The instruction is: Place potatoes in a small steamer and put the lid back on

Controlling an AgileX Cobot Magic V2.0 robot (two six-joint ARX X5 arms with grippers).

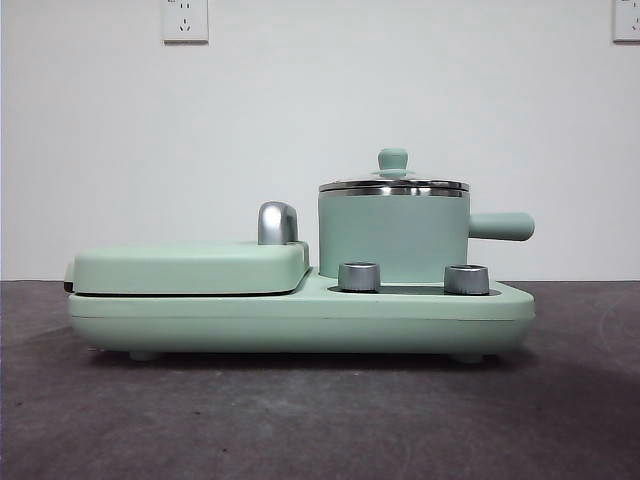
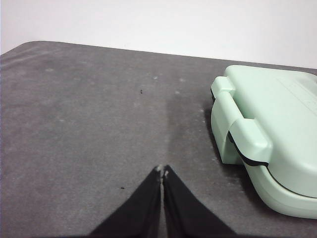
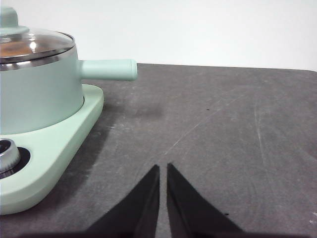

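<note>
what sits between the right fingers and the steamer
Only bare dark table, seen in the right wrist view; the right gripper is well apart from the small steamer.

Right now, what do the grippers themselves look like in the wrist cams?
Left gripper: two matte black jaws, each tapering to a point, with plain dark tips. Right gripper: the same black wedge-shaped pair, with plain dark tips. No cables, markings or arm links show; the front view shows neither arm.

Mint-green steamer, steel-rimmed lid, dark grey table
</note>
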